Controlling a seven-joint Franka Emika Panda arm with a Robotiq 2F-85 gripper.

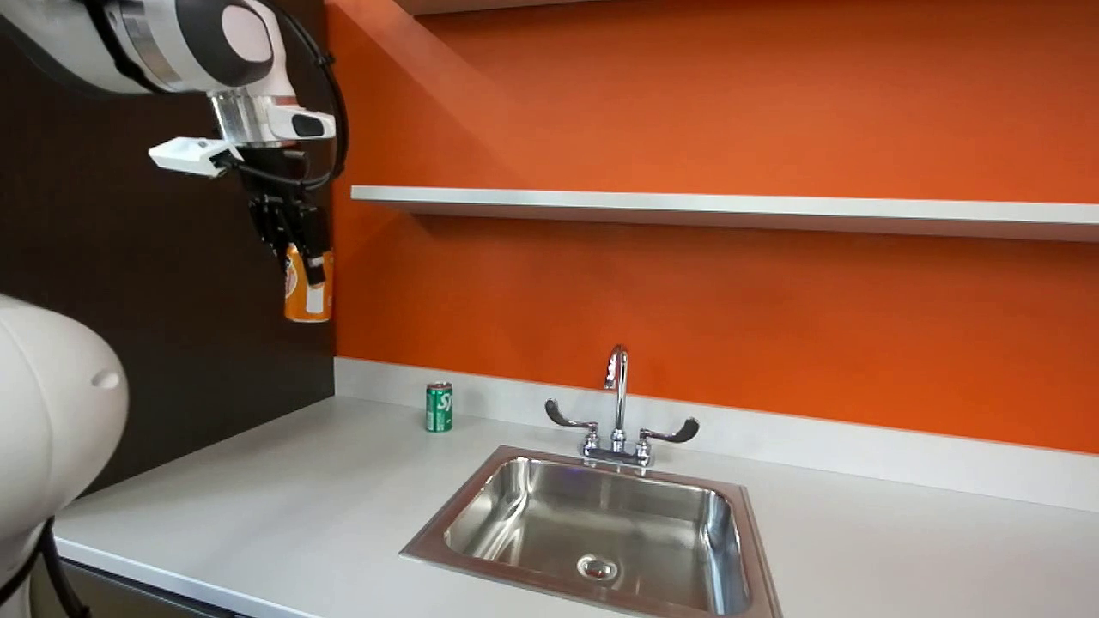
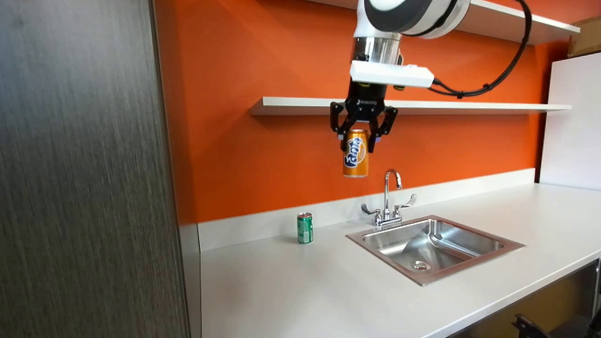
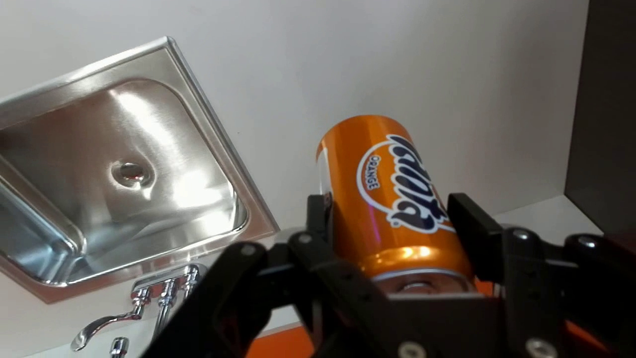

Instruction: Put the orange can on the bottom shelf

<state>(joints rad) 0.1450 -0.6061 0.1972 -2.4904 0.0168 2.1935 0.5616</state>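
The orange can (image 1: 296, 302) is upright in the air, well above the counter, and shows in both exterior views (image 2: 355, 162). My gripper (image 2: 358, 146) is shut on its upper part, fingers on either side. In the wrist view the gripper (image 3: 390, 214) presses the can (image 3: 377, 174) between both fingers, its silvery top toward the palm. The bottom shelf (image 1: 721, 204) is a long white board on the orange wall, also in an exterior view (image 2: 469, 107). There the gripper appears in front of the shelf, with the can lower than the board in the picture. The wrist view does not show the shelf.
A green can (image 1: 439, 408) stands on the white counter (image 1: 283, 506) near the back wall. A steel sink (image 1: 506, 558) with a faucet (image 1: 620, 395) is set in the counter. A dark side panel (image 1: 215, 343) borders the left. An upper shelf (image 2: 526, 21) hangs above.
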